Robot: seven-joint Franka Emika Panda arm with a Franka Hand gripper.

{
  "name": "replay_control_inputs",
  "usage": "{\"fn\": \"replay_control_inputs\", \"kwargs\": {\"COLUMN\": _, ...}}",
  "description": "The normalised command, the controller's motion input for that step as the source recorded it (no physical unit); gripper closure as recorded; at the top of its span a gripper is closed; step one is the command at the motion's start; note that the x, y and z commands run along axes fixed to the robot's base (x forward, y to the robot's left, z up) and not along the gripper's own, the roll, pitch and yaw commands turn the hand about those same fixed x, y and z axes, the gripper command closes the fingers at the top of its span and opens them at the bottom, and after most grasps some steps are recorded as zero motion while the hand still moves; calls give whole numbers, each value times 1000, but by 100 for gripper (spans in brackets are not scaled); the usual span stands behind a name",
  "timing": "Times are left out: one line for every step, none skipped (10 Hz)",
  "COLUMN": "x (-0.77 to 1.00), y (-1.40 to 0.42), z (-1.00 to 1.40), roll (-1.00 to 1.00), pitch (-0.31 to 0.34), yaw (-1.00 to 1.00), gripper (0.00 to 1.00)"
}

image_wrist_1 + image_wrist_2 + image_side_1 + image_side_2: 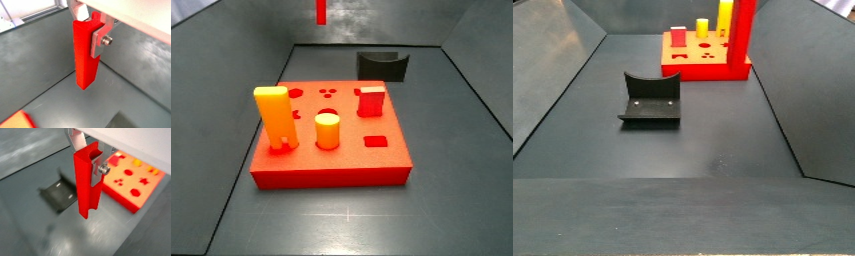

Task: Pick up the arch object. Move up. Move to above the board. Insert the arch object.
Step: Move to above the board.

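My gripper [91, 34] is shut on the arch object [85, 60], a tall slim bright red bar with a notch in its top end. It hangs upright from the fingers [100, 42], clear of the floor, in both wrist views [87, 188]. The board [132, 185], a thick red slab with shaped holes, lies below and to one side of the bar. In a side view only the bar's lower end [321, 10] shows, beyond the board's [331, 165] far edge. In a side view the bar [743, 30] stands in front of the board [700, 68]. The gripper is out of both side views.
The board bears a tall yellow-orange block [271, 118], a yellow cylinder [327, 131] and a red peg [370, 101]. The dark fixture [651, 100] stands on the grey floor apart from the board, also in a wrist view [60, 194]. Grey walls enclose the floor.
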Motion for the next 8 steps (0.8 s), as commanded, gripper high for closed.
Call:
{"fn": "replay_control_inputs", "kwargs": {"x": 157, "y": -1000, "z": 304, "roll": 9, "pitch": 100, "yaw": -239, "gripper": 100}}
{"fn": "replay_control_inputs", "kwargs": {"x": 158, "y": -1000, "z": 306, "roll": -10, "pitch": 84, "yaw": -96, "gripper": 100}}
{"fn": "replay_control_inputs", "kwargs": {"x": 161, "y": -1000, "z": 311, "roll": -20, "pitch": 71, "yaw": -16, "gripper": 100}}
{"fn": "replay_control_inputs", "kwargs": {"x": 162, "y": -1000, "z": 312, "roll": -23, "pitch": 63, "yaw": -8, "gripper": 100}}
{"fn": "replay_control_inputs", "kwargs": {"x": 164, "y": -1000, "z": 317, "roll": -3, "pitch": 59, "yaw": 1, "gripper": 100}}
{"fn": "replay_control_inputs", "kwargs": {"x": 170, "y": -1000, "z": 320, "roll": -1, "pitch": 64, "yaw": 6, "gripper": 100}}
{"fn": "replay_control_inputs", "kwargs": {"x": 179, "y": -1000, "z": 320, "roll": 1, "pitch": 74, "yaw": 8, "gripper": 100}}
{"fn": "replay_control_inputs", "kwargs": {"x": 186, "y": -1000, "z": 320, "roll": -4, "pitch": 85, "yaw": 6, "gripper": 100}}
